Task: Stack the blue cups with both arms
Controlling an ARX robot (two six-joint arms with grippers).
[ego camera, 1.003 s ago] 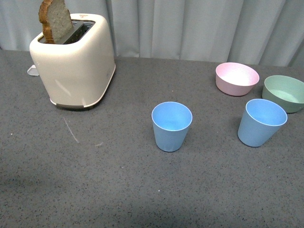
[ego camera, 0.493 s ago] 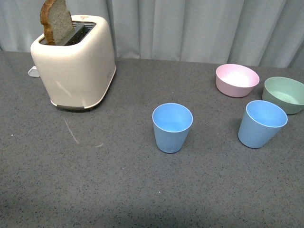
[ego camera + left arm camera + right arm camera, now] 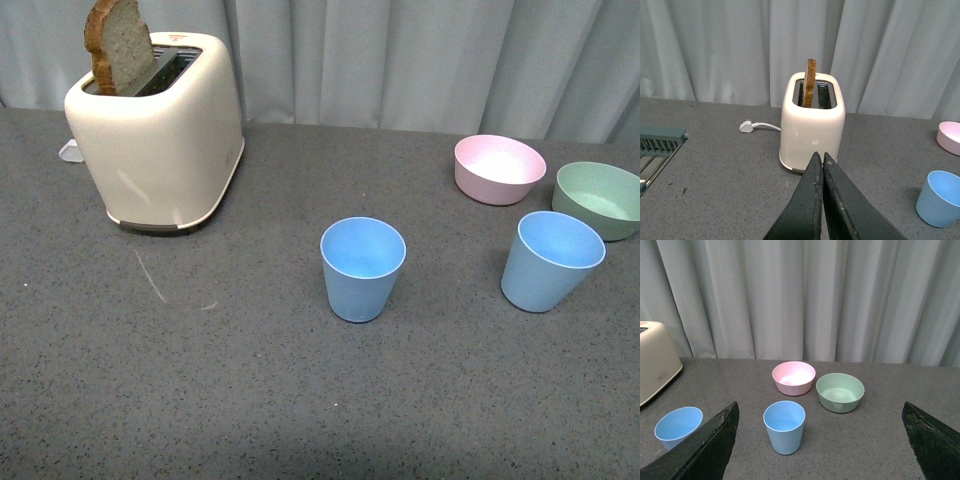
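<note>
Two light blue cups stand upright and apart on the grey table. One cup [image 3: 362, 268] is near the middle, the other cup [image 3: 551, 260] at the right, just in front of the green bowl. Neither arm shows in the front view. In the left wrist view my left gripper [image 3: 821, 156] is shut and empty, above the table in front of the toaster, with the middle cup [image 3: 940, 198] off to one side. In the right wrist view my right gripper [image 3: 820, 407] is wide open and empty; the right cup [image 3: 784, 426] stands between its fingertips [image 3: 729, 412], further off. The middle cup [image 3: 678, 426] shows beside it.
A cream toaster [image 3: 160, 130] with a bread slice [image 3: 118, 45] stands at the back left, its plug [image 3: 746, 126] lying to the left of it. A pink bowl [image 3: 499, 167] and a green bowl [image 3: 600, 197] sit at the back right. A grey rack [image 3: 657, 147] lies at the table's left. Curtains hang behind.
The front view has shifted very slightly since a second ago; the cups, bowls and toaster have not moved on the table.
</note>
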